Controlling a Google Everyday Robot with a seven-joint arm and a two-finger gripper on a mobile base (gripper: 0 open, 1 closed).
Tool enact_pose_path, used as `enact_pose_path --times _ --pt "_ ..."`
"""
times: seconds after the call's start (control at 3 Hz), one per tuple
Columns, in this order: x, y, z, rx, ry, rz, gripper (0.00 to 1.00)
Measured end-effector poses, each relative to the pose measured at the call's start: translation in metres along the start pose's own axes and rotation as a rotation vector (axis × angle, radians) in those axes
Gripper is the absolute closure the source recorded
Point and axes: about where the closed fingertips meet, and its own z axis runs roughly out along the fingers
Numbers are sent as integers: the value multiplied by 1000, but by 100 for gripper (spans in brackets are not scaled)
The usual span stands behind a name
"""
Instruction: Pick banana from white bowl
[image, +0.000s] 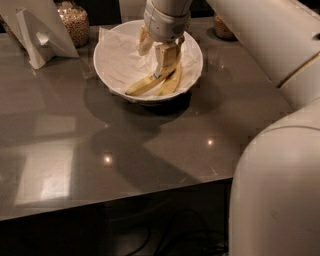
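The white bowl (112, 57) stands at the back middle of the table, lined with crumpled white paper. Two bananas lie at its front. The banana (144, 86) is the longer one on the left, with a small blue sticker at mid-length. A shorter banana (171, 85) lies to its right. My gripper (166, 67) reaches down at a slant into the bowl. Its fingers (161, 57) stand part open over the upper end of the banana. The banana still rests in the bowl.
A white folded stand (37, 32) and a glass jar of nuts (74, 22) sit at the back left. Another jar (223, 27) is at the back right. My white arm (270, 35) and body (280, 190) fill the right side. The table's front edge (115, 197) runs across below.
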Motion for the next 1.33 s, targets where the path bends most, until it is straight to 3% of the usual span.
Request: enact_pose_path --times 0.67,1.33 --pt "13 11 16 -36 11 25 41" --pt "26 13 29 -56 32 37 45"
